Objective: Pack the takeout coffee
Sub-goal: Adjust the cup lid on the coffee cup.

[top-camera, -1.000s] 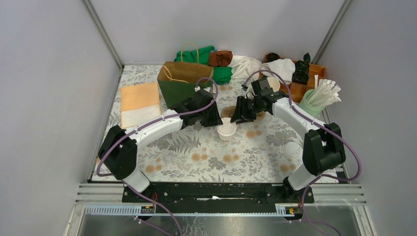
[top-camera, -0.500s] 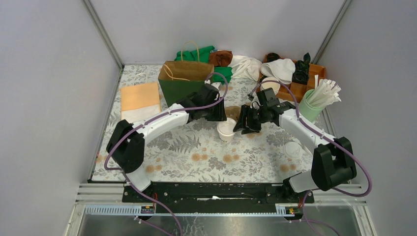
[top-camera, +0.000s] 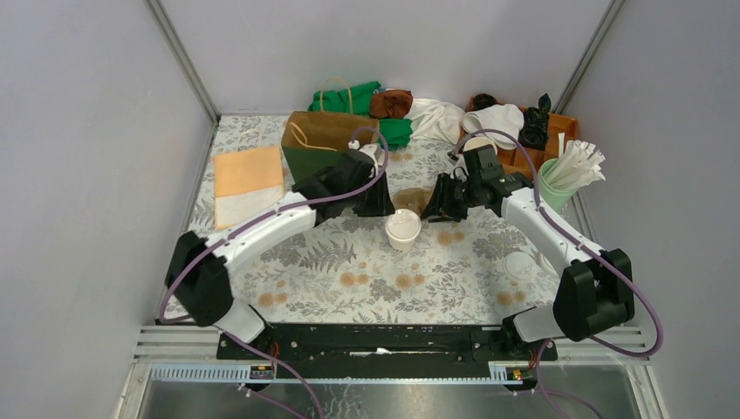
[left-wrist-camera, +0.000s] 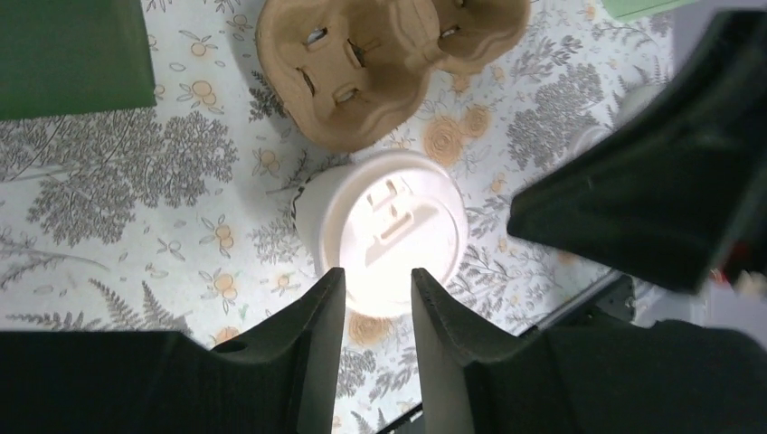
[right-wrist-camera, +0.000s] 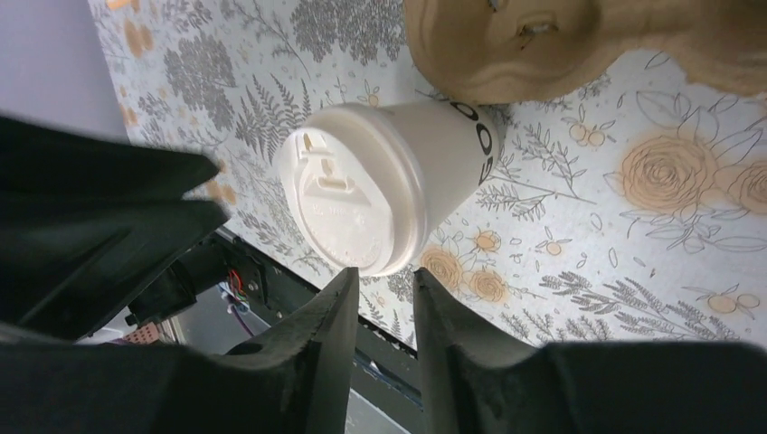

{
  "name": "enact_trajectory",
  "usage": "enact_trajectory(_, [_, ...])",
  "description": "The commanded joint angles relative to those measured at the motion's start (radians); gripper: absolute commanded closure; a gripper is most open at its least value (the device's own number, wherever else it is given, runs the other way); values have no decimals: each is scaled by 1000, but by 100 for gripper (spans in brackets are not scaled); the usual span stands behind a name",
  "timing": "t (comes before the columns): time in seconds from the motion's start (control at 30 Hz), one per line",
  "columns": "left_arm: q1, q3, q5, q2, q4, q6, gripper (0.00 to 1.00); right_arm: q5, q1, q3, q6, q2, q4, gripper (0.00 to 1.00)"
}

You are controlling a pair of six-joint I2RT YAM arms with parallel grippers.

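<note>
A: Left claw (top-camera: 375, 199), what have you got?

B: On my left wrist feed the left claw's (left-wrist-camera: 375, 276) fingers sit a narrow gap apart with nothing between them. The takeout coffee (left-wrist-camera: 389, 226) is straight past the tips, upright on the table (top-camera: 349, 262), lid on, not touched.

A: And the right claw (top-camera: 441, 202)?

B: Same there. On its wrist feed the right claw (right-wrist-camera: 387, 276) has a thin gap between the fingers and grips nothing. The takeout coffee (right-wrist-camera: 362, 194) is just off its tips, lid facing the camera.

A: From above?

B: I see the takeout coffee (top-camera: 402, 229) between the two claws and a bit nearer the bases than either, with both claws hanging over the table beside it.

A: Anything else close by?

B: The pulp carrier (left-wrist-camera: 380, 54) lies just beyond the cup from the left claw. From the right claw the pulp carrier (right-wrist-camera: 561, 36) looks right up against the cup, but I can't tell if they touch. The green bag (top-camera: 323, 148) stands behind the left claw.
</note>
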Motion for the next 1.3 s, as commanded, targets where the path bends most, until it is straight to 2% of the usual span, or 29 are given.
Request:
enact_trajectory(0.0, [5,-102,13,-151,44,-113,65,-51,-40,27,7,30,34,67])
enact_trajectory(0.07, [14,-183,52,-192,100,-174,70,-75,-51,12,16,40,67,70])
enact_trajectory(0.17, [32,-295,106,-237,198,-243,71,-100,-58,6,18,64,100,72])
enact_trajectory(0.37, [67,-476,211,-285,456,-338,65,-139,-61,5,15,107,132,74])
enact_trajectory(0.67, [101,-535,232,-262,563,-389,67,-133,-61,-17,0,120,134,75])
enact_trajectory(1.27, [120,-541,271,-185,625,-428,71,-137,-62,-47,-9,132,143,79])
